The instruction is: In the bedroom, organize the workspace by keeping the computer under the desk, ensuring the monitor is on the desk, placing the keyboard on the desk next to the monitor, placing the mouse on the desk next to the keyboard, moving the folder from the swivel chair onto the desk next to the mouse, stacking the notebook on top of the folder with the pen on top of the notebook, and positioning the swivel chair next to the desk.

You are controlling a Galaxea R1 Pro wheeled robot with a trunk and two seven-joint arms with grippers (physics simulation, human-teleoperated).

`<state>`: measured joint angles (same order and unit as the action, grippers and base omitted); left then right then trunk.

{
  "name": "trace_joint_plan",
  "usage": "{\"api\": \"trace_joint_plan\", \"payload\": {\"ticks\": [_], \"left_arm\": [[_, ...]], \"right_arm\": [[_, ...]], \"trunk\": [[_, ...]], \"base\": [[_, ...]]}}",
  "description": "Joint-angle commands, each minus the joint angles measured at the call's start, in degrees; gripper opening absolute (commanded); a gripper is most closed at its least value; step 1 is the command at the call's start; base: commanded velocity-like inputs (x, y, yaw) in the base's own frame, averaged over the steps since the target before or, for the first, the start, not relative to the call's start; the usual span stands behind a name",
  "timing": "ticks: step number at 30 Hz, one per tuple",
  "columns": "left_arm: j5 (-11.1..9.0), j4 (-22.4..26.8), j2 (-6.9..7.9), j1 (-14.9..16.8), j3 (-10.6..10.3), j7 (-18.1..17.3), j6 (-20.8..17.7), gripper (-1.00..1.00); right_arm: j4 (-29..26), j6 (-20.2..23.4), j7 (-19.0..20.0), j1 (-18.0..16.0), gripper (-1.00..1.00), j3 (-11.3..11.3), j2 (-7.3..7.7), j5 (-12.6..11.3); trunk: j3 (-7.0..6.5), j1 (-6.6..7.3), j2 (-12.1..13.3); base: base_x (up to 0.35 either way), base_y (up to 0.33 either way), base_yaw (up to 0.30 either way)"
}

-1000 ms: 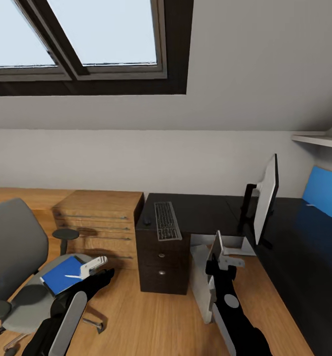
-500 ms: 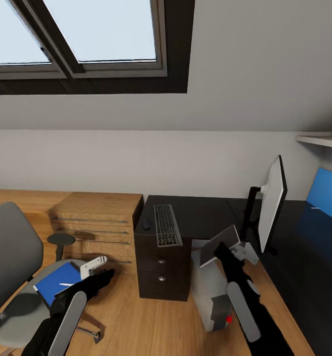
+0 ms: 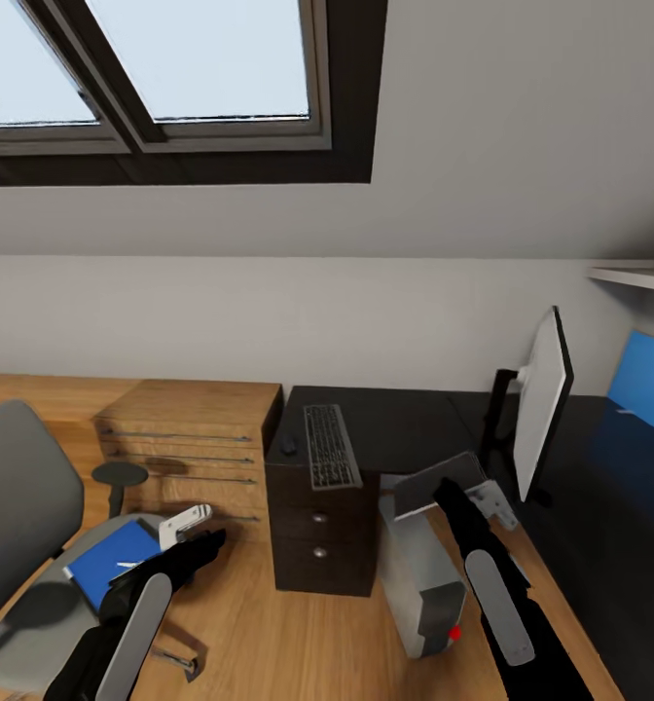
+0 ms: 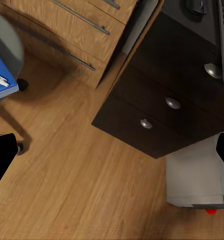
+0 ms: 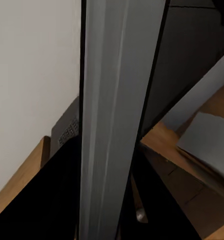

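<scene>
The monitor (image 3: 543, 404), keyboard (image 3: 328, 446) and mouse (image 3: 288, 445) sat on the desk (image 3: 395, 419). The folder (image 3: 108, 559) with the pen (image 3: 130, 562) lay on the swivel chair (image 3: 20, 526), and the computer (image 3: 419, 574) stood at the desk's edge. Whether the left gripper (image 3: 185, 524) and right gripper (image 3: 490, 502) were open could not be told.

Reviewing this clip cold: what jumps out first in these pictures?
The big skylight in the sloped ceiling dominates the upper head view. Below it, the glossy black desk carries the keyboard and the edge-on monitor, with the pale computer on the floor beside the drawers. At lower left, the bright blue folder lies on the swivel chair.
</scene>
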<state>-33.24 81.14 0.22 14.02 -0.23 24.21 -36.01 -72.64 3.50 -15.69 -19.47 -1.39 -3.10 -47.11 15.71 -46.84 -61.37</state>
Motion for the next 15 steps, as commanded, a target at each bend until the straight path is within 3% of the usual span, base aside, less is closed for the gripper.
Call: {"api": "trace_joint_plan", "payload": {"ticks": [1, 8, 15], "left_arm": [[-0.6, 0.1, 0.03, 0.0, 0.0, 0.5, -0.1, 1.00], [-0.6, 0.1, 0.04, 0.0, 0.0, 0.5, -0.1, 1.00], [-0.6, 0.1, 0.04, 0.0, 0.0, 0.5, -0.1, 1.00]], "right_arm": [[0.1, 0.4, -0.2, 0.0, -1.00, -0.1, -0.06, -0.2], [1.0, 0.6, -0.1, 0.0, -1.00, -0.3, -0.08, -0.8], [1.1, 0.8, 0.0, 0.1, -1.00, -0.3, 0.08, -7.0]], "trunk": [[0.08, -0.03, -0.1], [0.08, -0.03, -0.1], [0.08, -0.03, -0.1]], "base": [[0.260, 0.130, 0.000], [0.281, 0.142, 0.000], [0.270, 0.137, 0.000]]}}
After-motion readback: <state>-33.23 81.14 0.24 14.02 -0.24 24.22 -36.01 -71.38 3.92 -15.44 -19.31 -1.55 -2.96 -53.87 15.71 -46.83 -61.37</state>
